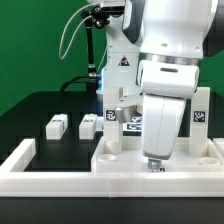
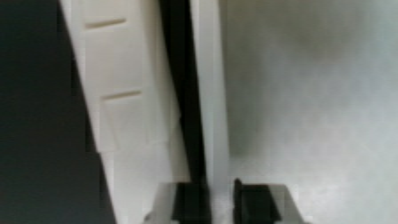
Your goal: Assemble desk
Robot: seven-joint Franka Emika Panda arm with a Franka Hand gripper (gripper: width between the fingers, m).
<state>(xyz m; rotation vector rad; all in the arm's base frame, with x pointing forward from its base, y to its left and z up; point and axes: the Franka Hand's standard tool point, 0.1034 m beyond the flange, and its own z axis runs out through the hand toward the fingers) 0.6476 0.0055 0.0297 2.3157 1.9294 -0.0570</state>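
Down at the near edge of the table, around 5 o'clock in the exterior view, the white Franka arm's two-finger gripper points straight down onto the front rim of the wide white plastic tray-like desk top. The wrist view shows the jaws drawn narrow. The two dark fingers stand on either side of the thin upright rim wall and seem to press against it, so the gripper looks clamped on that rim. One finger sits in the dark slot outside the wall and the other stands over the pale tray floor.

The long white bar with raised ends lies just beyond that slot, parallel to the rim and along the very front of the table.

Two square-section white leg blocks stand upright at the tray's corners. One is at about 10 o'clock from the gripper; the other is at about 2 o'clock and shows a black-and-white tag. Two more small white leg blocks lie loose, well apart from the tray at about 9 o'clock, the farther one beside the nearer one.

Everything rests on a matte black tabletop. A plain green backdrop fills the room behind, towards 11 o'clock.
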